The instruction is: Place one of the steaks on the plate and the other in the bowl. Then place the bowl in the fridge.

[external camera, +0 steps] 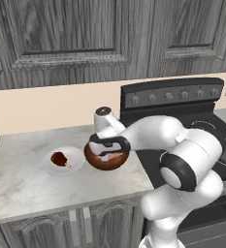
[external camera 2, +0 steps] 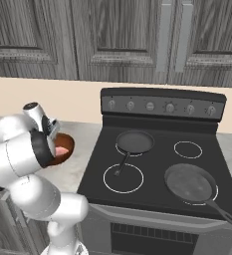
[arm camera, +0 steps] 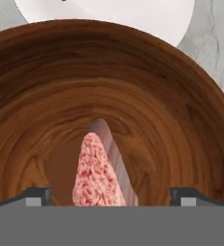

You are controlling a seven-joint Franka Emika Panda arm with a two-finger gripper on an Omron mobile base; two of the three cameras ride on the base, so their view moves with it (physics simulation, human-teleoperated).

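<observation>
Between spread fingers (arm camera: 111,196), pink steak (arm camera: 98,175).

My robot's arm (external camera: 182,160) is glossy white, built of fat rounded segments like swollen tubes. Dark, nearly black rings mark its joints; one wide black band circles a pale grey disc cap on the elbow. Nearest the brown bowl (external camera: 106,160), the wrist ends in a small white cylinder with a grey round cap. A black collar wraps the hand there. My pincer (arm camera: 111,196) shows two small dark grey fingertips (arm camera: 36,196), squared and blocky.
</observation>
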